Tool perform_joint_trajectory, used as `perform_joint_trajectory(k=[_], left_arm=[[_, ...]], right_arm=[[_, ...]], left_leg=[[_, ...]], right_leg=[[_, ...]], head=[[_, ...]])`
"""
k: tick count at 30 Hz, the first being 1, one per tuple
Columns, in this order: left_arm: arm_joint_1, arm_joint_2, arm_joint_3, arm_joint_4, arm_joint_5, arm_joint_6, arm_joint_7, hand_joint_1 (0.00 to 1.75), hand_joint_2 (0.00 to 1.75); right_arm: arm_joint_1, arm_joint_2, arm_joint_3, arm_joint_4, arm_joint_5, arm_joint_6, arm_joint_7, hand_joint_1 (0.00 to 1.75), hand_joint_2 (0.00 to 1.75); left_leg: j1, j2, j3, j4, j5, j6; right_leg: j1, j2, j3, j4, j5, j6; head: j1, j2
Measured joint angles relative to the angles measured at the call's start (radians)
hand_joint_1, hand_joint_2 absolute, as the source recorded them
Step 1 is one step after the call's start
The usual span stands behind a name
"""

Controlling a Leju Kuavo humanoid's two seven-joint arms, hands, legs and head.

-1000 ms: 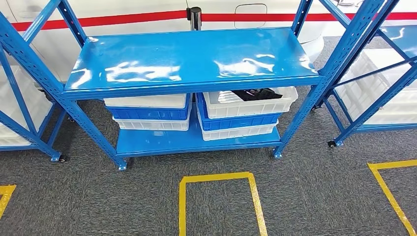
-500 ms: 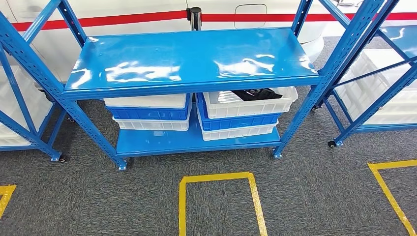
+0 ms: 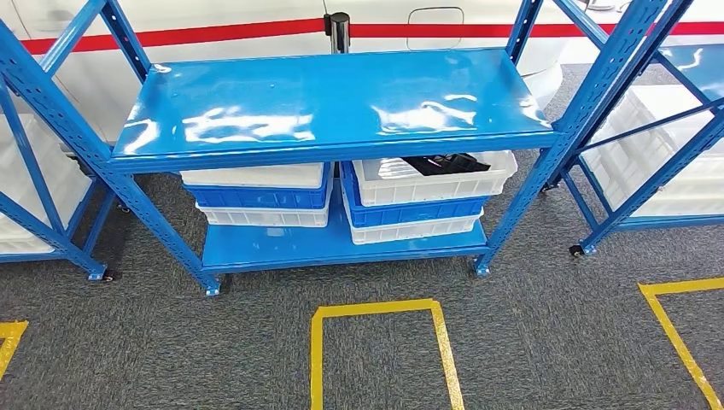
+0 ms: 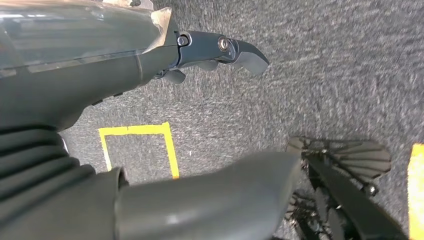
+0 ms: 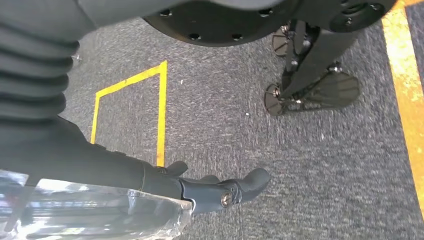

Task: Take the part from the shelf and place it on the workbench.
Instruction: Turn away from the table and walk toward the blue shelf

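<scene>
Dark part [image 3: 446,162] lies in white bin [image 3: 431,181] (under the shelf [image 3: 333,102]).

Head camera faces shelf [image 3: 333,102]; wrist cameras face carpet [image 4: 325,75]

Blue shelf [image 3: 333,102] on grey carpet [image 3: 529,342] holds stacked crates [image 3: 418,201].

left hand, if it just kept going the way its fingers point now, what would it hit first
Probably the grey carpet. The left hand hangs open over the floor, holding nothing, and nothing lies between its fingers and the carpet, though depth is hard to judge.
</scene>
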Motion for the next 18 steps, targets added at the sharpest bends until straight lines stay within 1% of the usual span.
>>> perform_joint_trajectory(k=[5,8,12,18], left_arm=[[0.024,0.014,-0.114,-0.02,0.11,-0.013,0.021,0.0,0.0],[0.034,0.02,-0.16,-0.027,0.158,-0.019,0.03,0.0,0.0],[0.038,0.024,-0.19,-0.033,0.172,-0.02,0.033,0.0,0.0],[0.041,0.027,-0.21,-0.034,0.173,-0.02,0.034,0.0,0.0]], right_arm=[[0.02,-0.017,0.044,-0.02,-0.029,0.053,0.01,0.0,0.0],[0.027,-0.024,0.061,-0.028,-0.043,0.076,0.017,0.0,0.0],[0.031,-0.029,0.074,-0.034,-0.047,0.086,0.02,0.0,0.0],[0.032,-0.032,0.082,-0.038,-0.048,0.088,0.02,0.0,0.0]], left_leg=[[0.0,0.0,0.0,0.0,0.0,0.0],[0.0,0.0,0.0,0.0,0.0,0.0],[0.0,0.0,0.0,0.0,0.0,0.0],[0.0,0.0,0.0,0.0,0.0,0.0]], right_leg=[[0.0,0.0,0.0,0.0,0.0,0.0],[0.0,0.0,0.0,0.0,-0.001,0.001],[0.0,0.0,0.0,0.0,-0.001,0.002],[0.0,0.0,0.0,0.0,-0.001,0.002]], head=[[0.0,0.0],[0.0,0.0],[0.0,0.0],[0.0,0.0]])
